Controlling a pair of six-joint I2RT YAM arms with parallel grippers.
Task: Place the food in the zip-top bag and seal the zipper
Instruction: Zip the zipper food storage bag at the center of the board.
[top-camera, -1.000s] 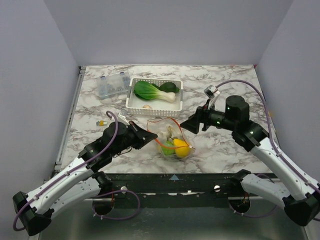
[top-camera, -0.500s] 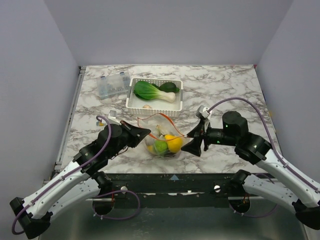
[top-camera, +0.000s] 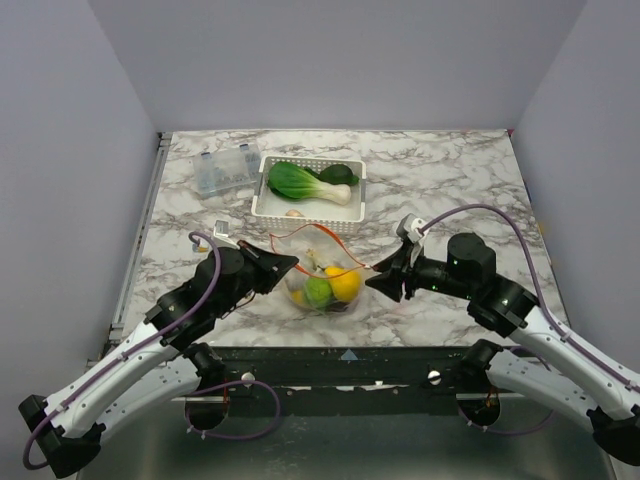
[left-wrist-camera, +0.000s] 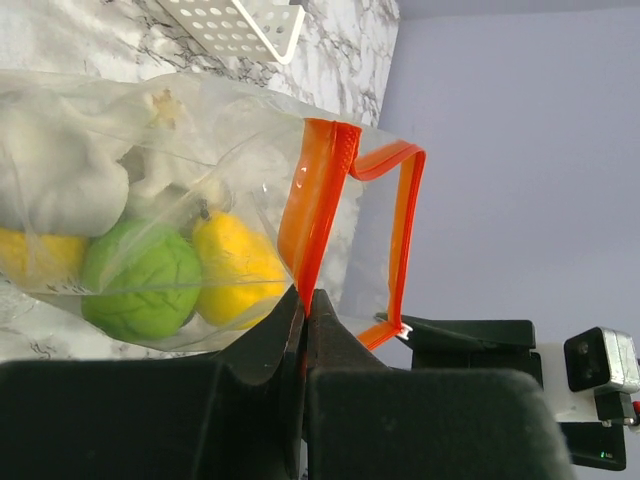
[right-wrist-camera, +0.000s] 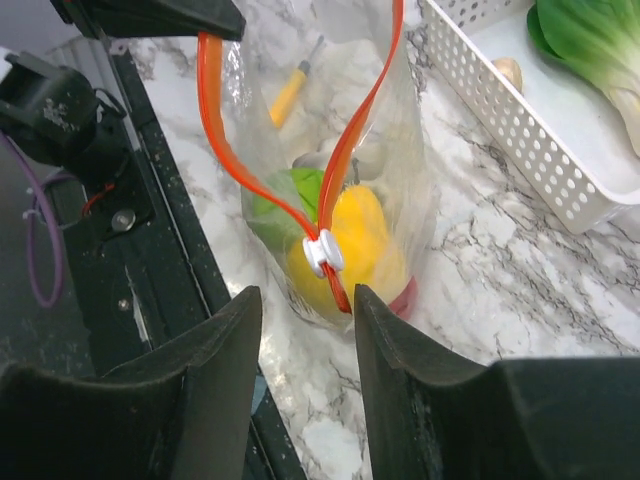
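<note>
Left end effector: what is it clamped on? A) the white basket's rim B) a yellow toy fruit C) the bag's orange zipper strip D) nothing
C: in the left wrist view the left end effector is pinched shut on the zipper at the mouth of the zip-top bag.

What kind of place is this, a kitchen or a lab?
Probably a robot test bench, not a kitchen: a marble-patterned table boxed in by plain grey walls, left arm and right arm bolted at its near edge, toy food in a zip-top bag.
</note>
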